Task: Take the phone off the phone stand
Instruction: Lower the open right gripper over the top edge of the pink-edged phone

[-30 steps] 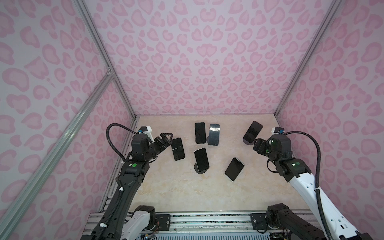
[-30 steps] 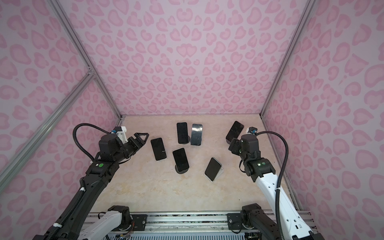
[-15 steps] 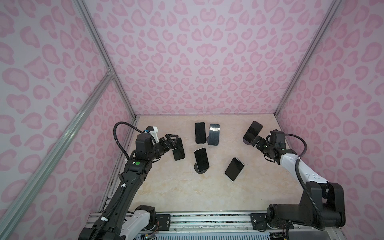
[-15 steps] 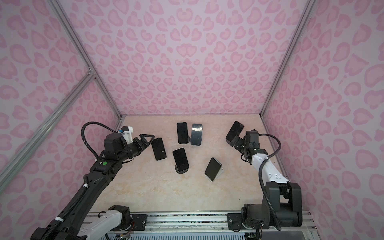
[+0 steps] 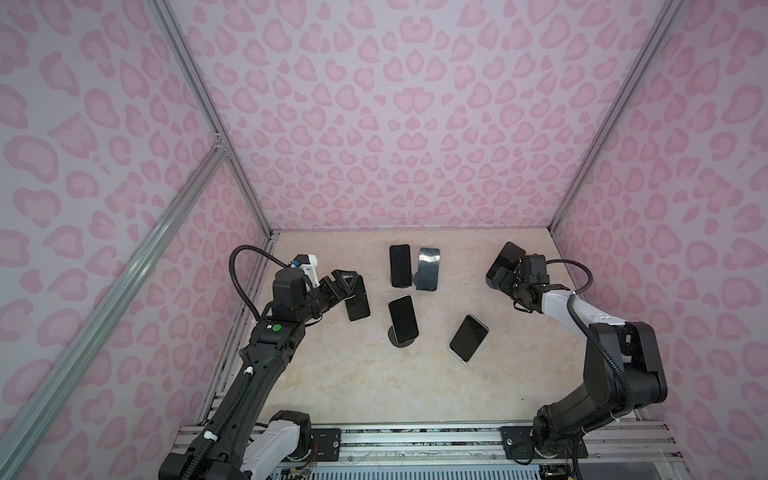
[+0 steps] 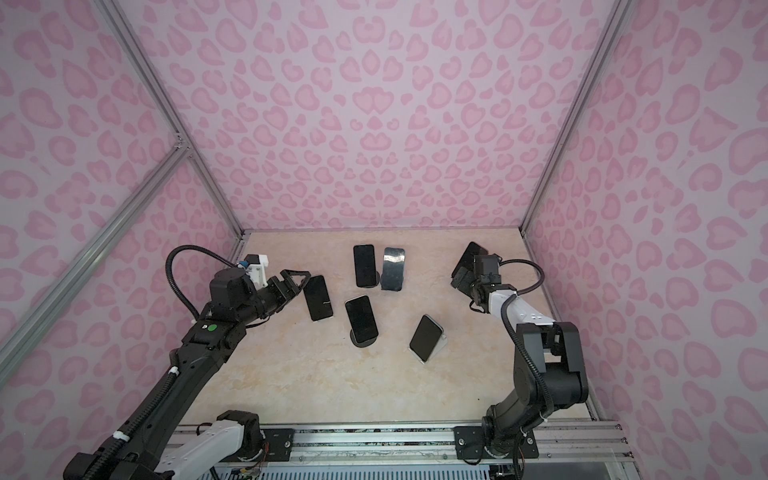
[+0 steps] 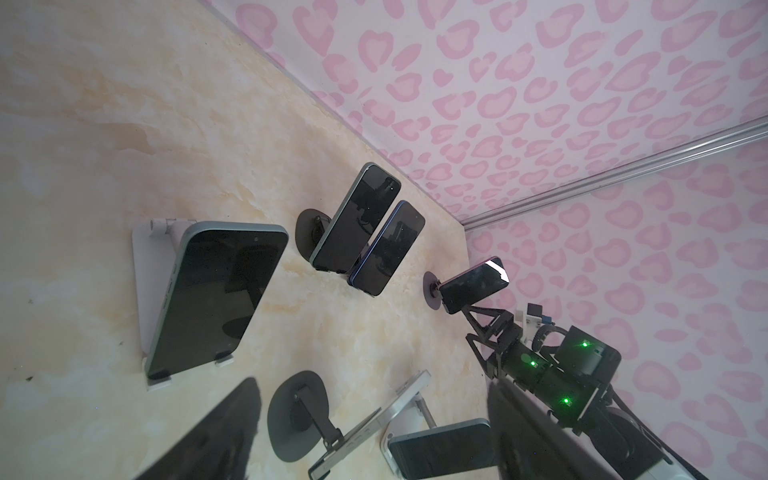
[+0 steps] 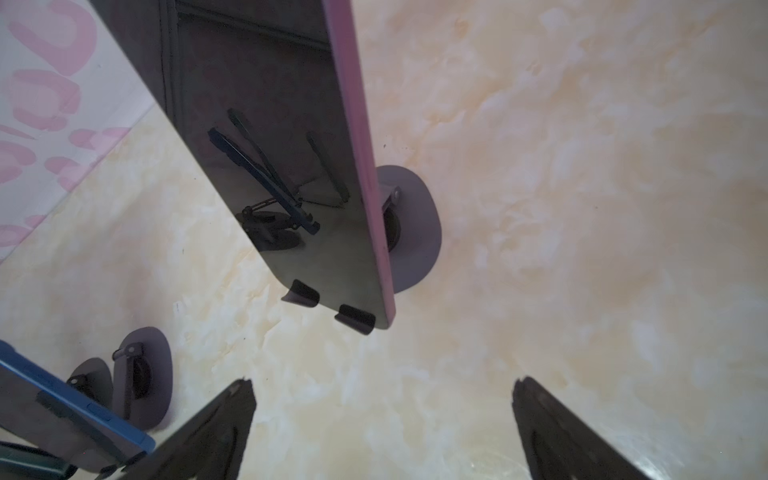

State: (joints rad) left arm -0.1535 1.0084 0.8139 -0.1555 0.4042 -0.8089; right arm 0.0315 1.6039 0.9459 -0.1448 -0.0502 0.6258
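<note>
Phone [image 8: 266, 166] with pink rim, propped on round dark stand [image 8: 415, 232] just ahead of right fingers [image 8: 216, 424], touching neither tip. Long axis rising steeply off marbled bench [image 8: 582, 208], top end pointing up and away from fingers, bottom edge seated in two black hooks [image 8: 349, 316]. Right fingers spread fully, holding nothing. Slim flat slab, glossy dark screen, rounded corners. Hooks and pink rim visible only from right wrist; in both top views just screen's upper part [image 5: 509, 257] [image 6: 473, 253]. Left fingers [image 7: 224, 424] parted around empty air, touching no phone.

Pink-edged phone [image 8: 270, 124] on round-based stand [image 8: 415, 232], end effector [image 8: 382, 384] spread wide, apparently apart
</note>
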